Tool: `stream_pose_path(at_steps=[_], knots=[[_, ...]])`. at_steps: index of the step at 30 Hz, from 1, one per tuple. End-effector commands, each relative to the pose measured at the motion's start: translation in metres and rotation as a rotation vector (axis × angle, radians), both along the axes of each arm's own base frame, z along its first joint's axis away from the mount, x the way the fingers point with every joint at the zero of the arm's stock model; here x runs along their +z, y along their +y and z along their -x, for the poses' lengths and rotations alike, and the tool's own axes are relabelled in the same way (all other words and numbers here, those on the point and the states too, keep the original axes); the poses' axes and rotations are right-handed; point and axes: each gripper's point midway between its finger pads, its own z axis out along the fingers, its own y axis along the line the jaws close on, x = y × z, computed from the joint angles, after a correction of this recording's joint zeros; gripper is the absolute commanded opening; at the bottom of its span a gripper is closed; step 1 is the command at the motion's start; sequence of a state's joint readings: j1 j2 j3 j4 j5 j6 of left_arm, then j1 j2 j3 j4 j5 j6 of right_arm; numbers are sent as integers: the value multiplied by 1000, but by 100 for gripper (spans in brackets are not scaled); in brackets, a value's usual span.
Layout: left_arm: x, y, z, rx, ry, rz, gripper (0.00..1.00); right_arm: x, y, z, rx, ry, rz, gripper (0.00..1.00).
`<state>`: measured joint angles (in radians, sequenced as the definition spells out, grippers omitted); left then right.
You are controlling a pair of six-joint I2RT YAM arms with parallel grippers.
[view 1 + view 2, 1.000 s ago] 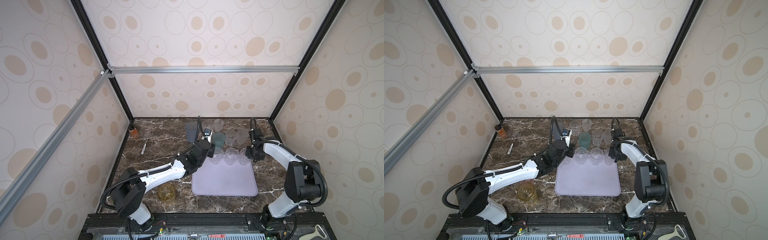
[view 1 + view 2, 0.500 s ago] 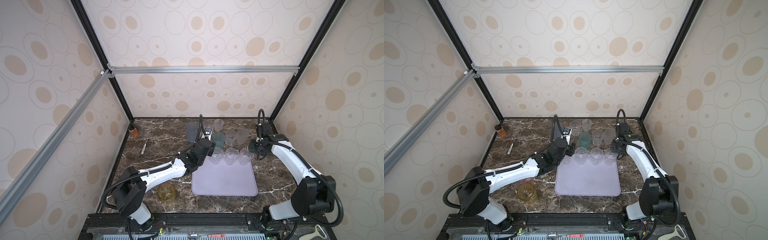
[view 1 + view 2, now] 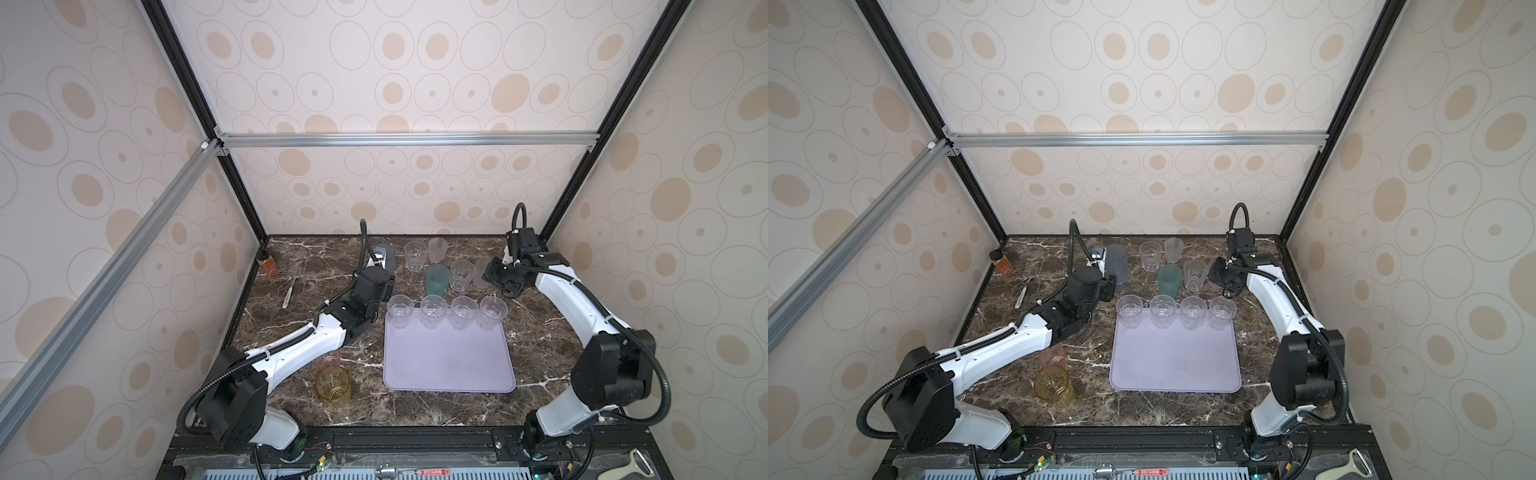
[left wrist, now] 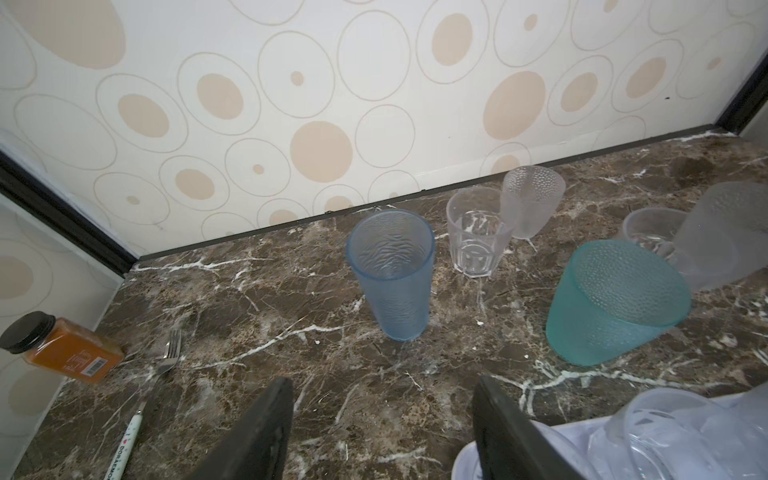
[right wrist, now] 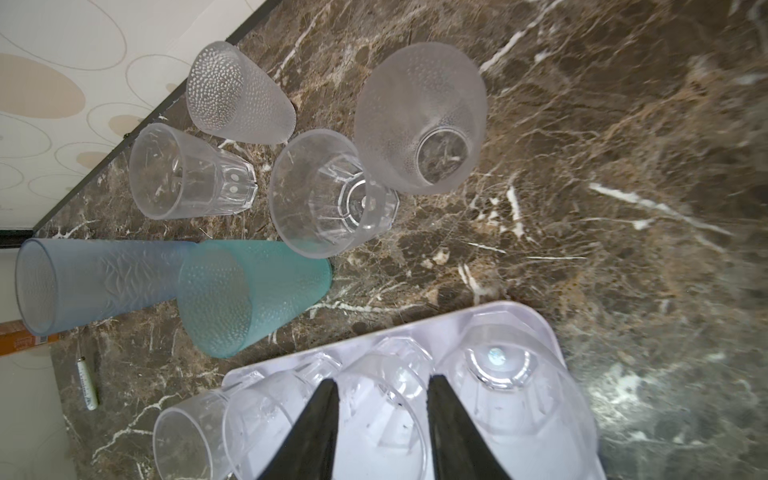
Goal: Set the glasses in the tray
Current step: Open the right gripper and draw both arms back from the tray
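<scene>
Along the far edge of the tray, in both top views, four clear glasses stand in a row. Since a second ago both my grippers have drawn back from it.

From the left wrist, my left gripper gapes empty. The tall blue glass stands upright dead ahead, nearer this arm.

From the right wrist, my right gripper seems parted and empty over the row, with a frosted glass upright beyond.
</scene>
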<state>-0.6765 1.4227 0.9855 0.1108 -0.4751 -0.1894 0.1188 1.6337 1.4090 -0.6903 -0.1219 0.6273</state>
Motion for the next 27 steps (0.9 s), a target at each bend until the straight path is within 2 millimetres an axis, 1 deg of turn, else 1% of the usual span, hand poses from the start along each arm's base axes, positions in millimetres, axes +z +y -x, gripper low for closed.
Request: stream_pose_path(at_steps=[1, 5, 8, 12, 14, 18, 22, 27], knots=[[-6, 5, 5, -10, 29, 106, 68, -11, 13, -15, -49, 34, -89, 39], [-18, -1, 9, -35, 59, 173, 68, -27, 21, -27, -81, 61, -135, 39], [-27, -7, 9, -48, 89, 196, 68, -38, 24, -32, -97, 75, -138, 39], [-29, -12, 8, -60, 100, 216, 68, -48, 25, -37, -110, 85, -132, 39], [-28, -13, 7, -62, 99, 218, 68, -48, 26, -40, -113, 81, -141, 39], [-30, -14, 6, -65, 104, 214, 68, -43, 25, -46, -125, 56, -134, 40], [-34, -17, 5, -70, 116, 215, 67, -52, 21, -52, -147, 64, -112, 41], [-35, -18, 6, -76, 124, 218, 67, -64, 22, -60, -168, 74, -117, 41]])
